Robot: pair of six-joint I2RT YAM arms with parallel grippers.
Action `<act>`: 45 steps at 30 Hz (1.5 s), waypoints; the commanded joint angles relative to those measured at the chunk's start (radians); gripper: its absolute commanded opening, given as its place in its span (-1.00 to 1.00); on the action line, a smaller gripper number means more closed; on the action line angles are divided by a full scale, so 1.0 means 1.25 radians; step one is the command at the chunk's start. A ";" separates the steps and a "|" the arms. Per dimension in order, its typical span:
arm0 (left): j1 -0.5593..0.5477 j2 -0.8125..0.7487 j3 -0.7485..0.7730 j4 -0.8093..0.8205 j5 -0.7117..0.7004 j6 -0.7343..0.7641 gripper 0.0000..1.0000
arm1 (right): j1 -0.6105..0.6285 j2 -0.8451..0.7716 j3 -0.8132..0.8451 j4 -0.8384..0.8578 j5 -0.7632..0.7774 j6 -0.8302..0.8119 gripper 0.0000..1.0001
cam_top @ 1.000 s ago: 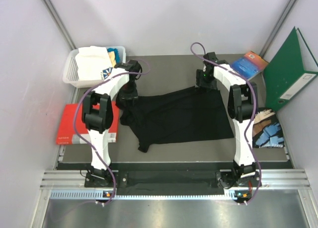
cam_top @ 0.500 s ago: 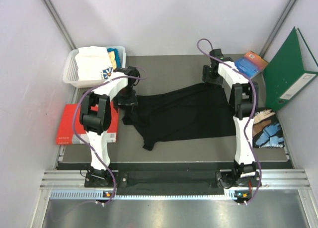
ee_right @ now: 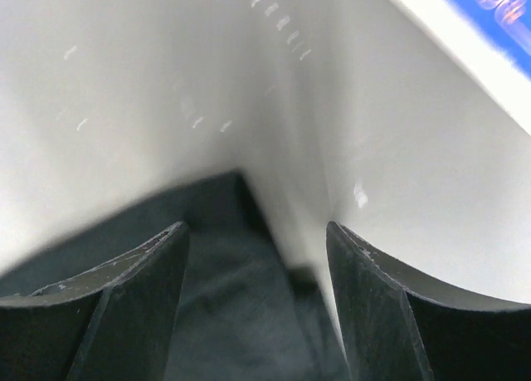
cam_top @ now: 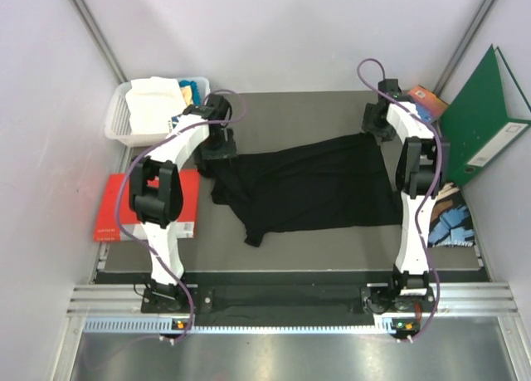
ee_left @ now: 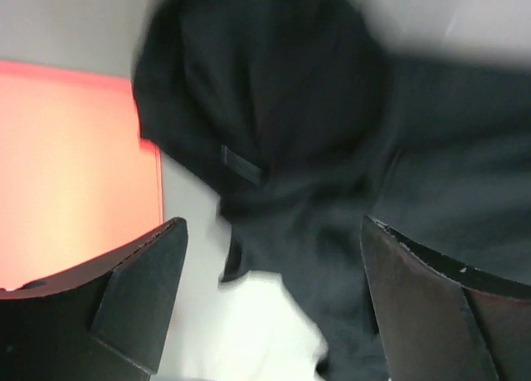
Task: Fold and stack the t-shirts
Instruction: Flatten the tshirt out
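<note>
Red book [cam_top: 112, 207] left, white basket [cam_top: 116, 119] beyond it, green binder [cam_top: 485, 119] and blue book [cam_top: 429, 101] at right.

Bare grey surface [cam_top: 290, 115] runs along the far edge and in a strip at the near edge. A spread black cloth t-shirt [cam_top: 307, 186] covers the middle. A white plastic basket [cam_top: 116, 119] blocks the far left corner, a flat red book [cam_top: 112, 211] the left edge, and an upright green binder [cam_top: 485, 124] and a blue book [cam_top: 430, 105] the far right corner
</note>
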 commanded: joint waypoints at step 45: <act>0.023 -0.277 -0.392 0.175 0.192 0.133 0.29 | 0.259 0.149 0.177 0.064 -0.103 0.107 -1.00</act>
